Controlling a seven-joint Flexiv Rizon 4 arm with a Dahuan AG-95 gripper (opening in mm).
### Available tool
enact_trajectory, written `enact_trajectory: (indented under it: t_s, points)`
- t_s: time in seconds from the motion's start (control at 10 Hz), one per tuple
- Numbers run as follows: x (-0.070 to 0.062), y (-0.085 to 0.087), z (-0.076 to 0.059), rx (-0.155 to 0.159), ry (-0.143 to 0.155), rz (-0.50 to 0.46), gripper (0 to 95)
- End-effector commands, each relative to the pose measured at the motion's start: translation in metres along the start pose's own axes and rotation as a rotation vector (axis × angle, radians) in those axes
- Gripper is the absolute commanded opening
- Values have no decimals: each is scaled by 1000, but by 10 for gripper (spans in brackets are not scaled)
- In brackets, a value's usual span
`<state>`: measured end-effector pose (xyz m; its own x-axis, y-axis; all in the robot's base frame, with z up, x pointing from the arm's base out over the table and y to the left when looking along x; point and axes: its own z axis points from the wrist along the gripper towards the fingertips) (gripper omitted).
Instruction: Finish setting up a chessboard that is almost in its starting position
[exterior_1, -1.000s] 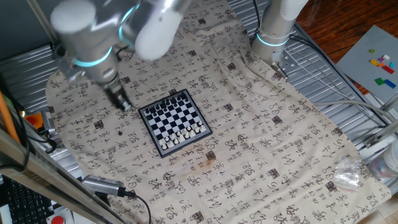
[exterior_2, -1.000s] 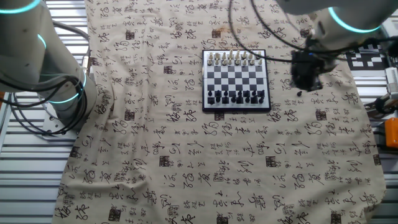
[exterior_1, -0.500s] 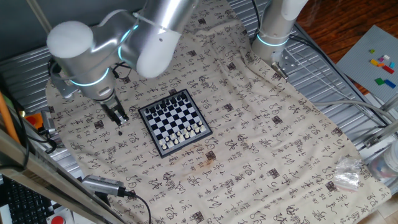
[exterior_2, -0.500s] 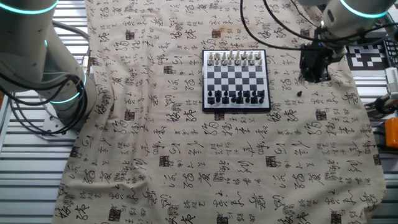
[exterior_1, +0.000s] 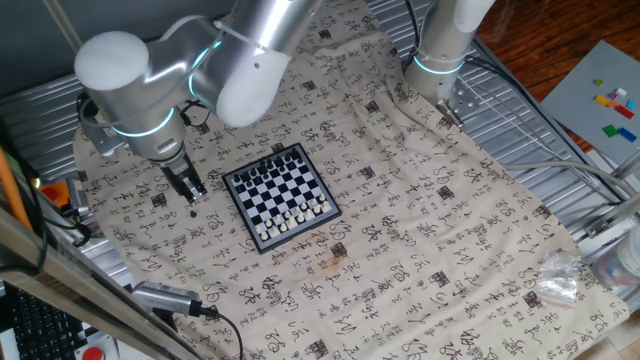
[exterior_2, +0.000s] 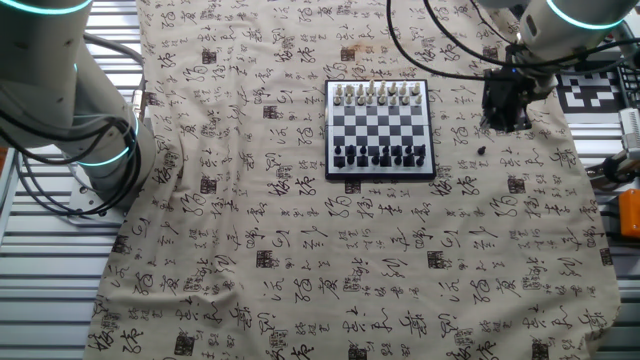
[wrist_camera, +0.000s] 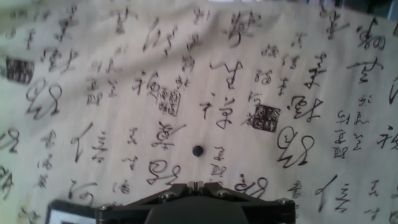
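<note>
Dark stray piece (exterior_1: 193, 212) alone on the cloth-covered worktop (exterior_1: 420, 220), directly below the hand (exterior_1: 190, 190). Hand poised over it, empty; its fingers are shut together. Rightward, near but apart, chessboard (exterior_1: 279, 196), white pieces along its near edge.

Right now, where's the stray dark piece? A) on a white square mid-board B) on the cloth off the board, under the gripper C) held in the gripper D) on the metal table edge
B: the dark piece lies on the printed cloth beside the chessboard, just below the gripper, apart from its fingers.
</note>
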<state>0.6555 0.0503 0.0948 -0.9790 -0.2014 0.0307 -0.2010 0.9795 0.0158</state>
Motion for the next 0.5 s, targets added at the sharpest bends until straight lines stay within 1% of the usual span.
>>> enact_trajectory:
  t_s: [0.1, 0.5]
  points:
    - [1, 0, 0, 1, 0, -3, 0]
    - [1, 0, 0, 1, 3, -7, 0]
